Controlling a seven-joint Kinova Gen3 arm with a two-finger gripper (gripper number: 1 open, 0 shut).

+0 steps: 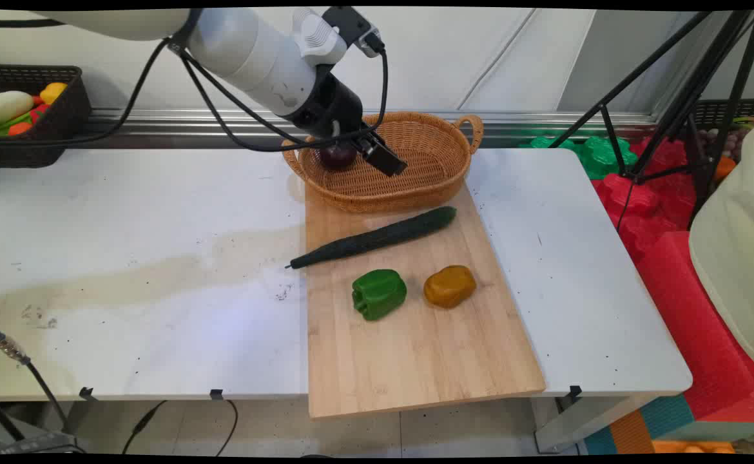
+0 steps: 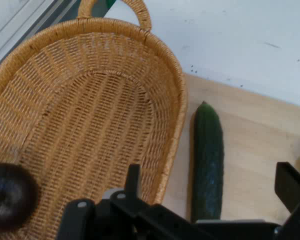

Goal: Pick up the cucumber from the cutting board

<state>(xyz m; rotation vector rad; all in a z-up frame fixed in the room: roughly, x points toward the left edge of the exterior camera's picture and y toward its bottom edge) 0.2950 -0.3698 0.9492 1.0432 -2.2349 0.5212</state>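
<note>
Gripper (image 1: 367,151) hangs over the wicker basket (image 1: 428,187), at its left end, fingers spread apart w/ nothing between them. In hand view one finger (image 2: 133,181) rises over the basket's weave & the other (image 2: 291,186) sits far off at the right edge, over the wooden board (image 2: 260,145), so the jaws are clearly released.

Dark purple round veg, onion-like (image 1: 338,155), lies inside the basket at its left end, just beside the gripper; can't tell if a finger touches it. In hand view it (image 2: 10,196) sits at the lower left on the basket floor, apart from the near finger.

Basket stands at the far edge of the table (image 1: 125,258), its near side resting on the board's far edge; one handle (image 1: 470,125) at the far right end.

Board (image 1: 415,348) lies on the table right of centre, its near edge overhanging the table's near edge. On it:
- cucumber (image 1: 377,237), long & dark green, lying diagonally just beside the basket's near wall; its thin tip pokes past the board's left edge onto the table.
- green pepper (image 1: 378,294), near the board's middle.
- yellow-orange pepper (image 1: 449,286), just right of the green one, not touching.

Black crate (image 1: 61,113) w/ mixed toy veg sits off the table's far left corner. Black tripod legs (image 1: 673,109) & red foam blocks (image 1: 686,270) stand beyond the table's right edge.
</note>
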